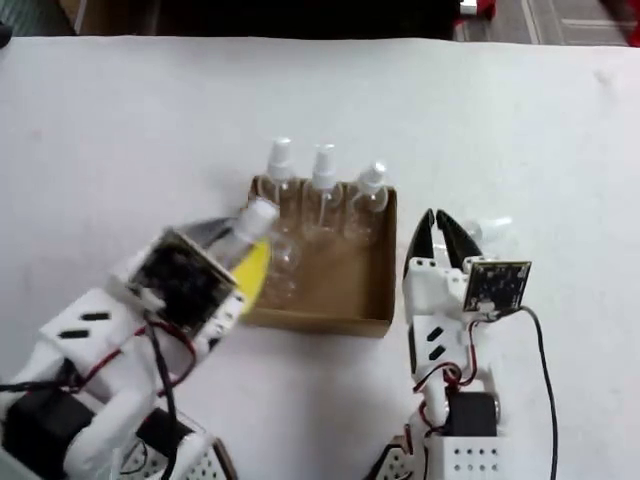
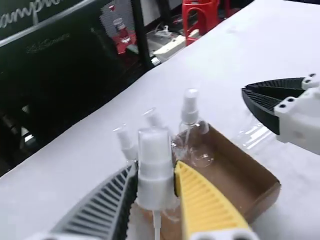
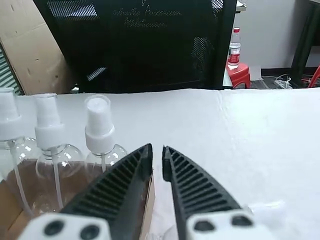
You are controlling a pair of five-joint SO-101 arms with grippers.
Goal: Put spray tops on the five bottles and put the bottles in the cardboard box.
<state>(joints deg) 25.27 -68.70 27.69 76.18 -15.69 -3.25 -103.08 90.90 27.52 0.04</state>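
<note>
Well, we see a brown cardboard box [image 1: 320,322] in the middle of the white surface [image 1: 150,130]. Three bottles [image 1: 323,190] stand in a row inside the box, along its far wall. Each one is clear and has a white spray top on it. They stand straight up and close together.

The left gripper [image 2: 155,171] has one grey finger and one yellow finger. It is clamped on a loose white spray top [image 2: 154,160]. From the high view, this spray top hangs over the left side of the box, just in front of the row of three. We can faintly see the clear round body of a fourth bottle in the box beside it. We cannot tell for sure how the fourth bottle's body is tilted.

The right gripper [image 1: 436,215] has two black fingers. They are almost together, with only a thin gap, and nothing is between them. This gripper sits just beside the right wall of the box, over the surface.

A fifth bottle [image 1: 490,228] lies on its side on the surface, near the right gripper and outside the box. We cannot tell if it has a spray top.
</note>
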